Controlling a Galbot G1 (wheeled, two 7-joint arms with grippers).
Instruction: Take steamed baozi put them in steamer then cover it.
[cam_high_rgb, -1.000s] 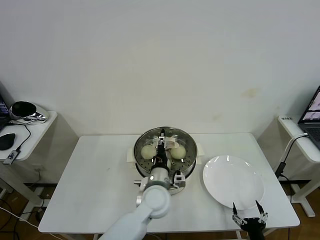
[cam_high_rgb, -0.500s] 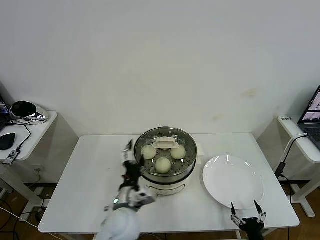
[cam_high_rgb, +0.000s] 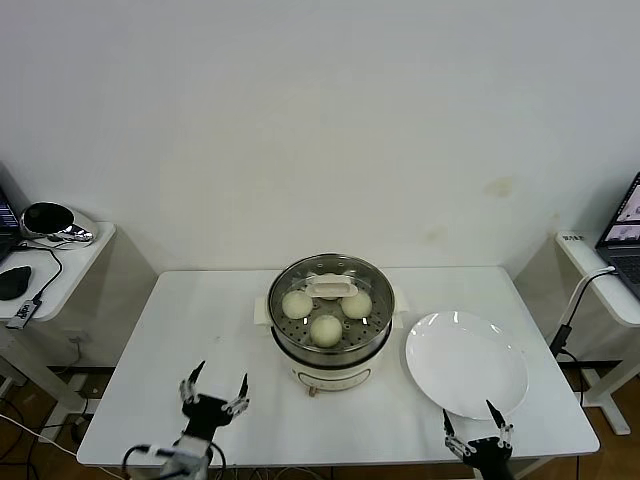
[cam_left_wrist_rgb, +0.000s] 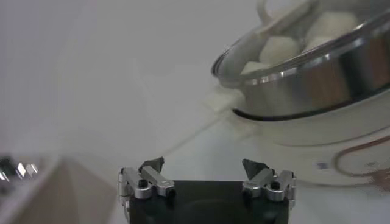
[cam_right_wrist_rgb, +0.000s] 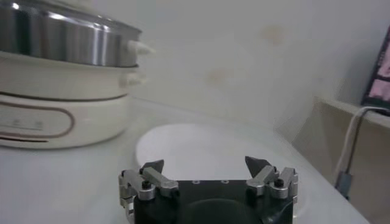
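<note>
Baozi (cam_high_rgb: 326, 329) sit inside the steamer (cam_high_rgb: 330, 358) at the middle of the tabletop (cam_high_rgb: 200, 330), three plainly visible under the glass cover (cam_high_rgb: 330, 288), which already rests on the rim; a fourth is hard to make out beneath the handle. From the head view, the left gripper (cam_high_rgb: 213, 394) hangs open and empty at the near edge, the steamer ahead and to its right. The right gripper (cam_high_rgb: 477, 433) is open too, just beside the white plate (cam_high_rgb: 466, 362).

Left wrist view: open gripper (cam_left_wrist_rgb: 203, 169), steamer (cam_left_wrist_rgb: 317, 79) cut off at the frame edge.

Right wrist view: open gripper (cam_right_wrist_rgb: 205, 170), bare plate (cam_right_wrist_rgb: 207, 149) ahead.
</note>
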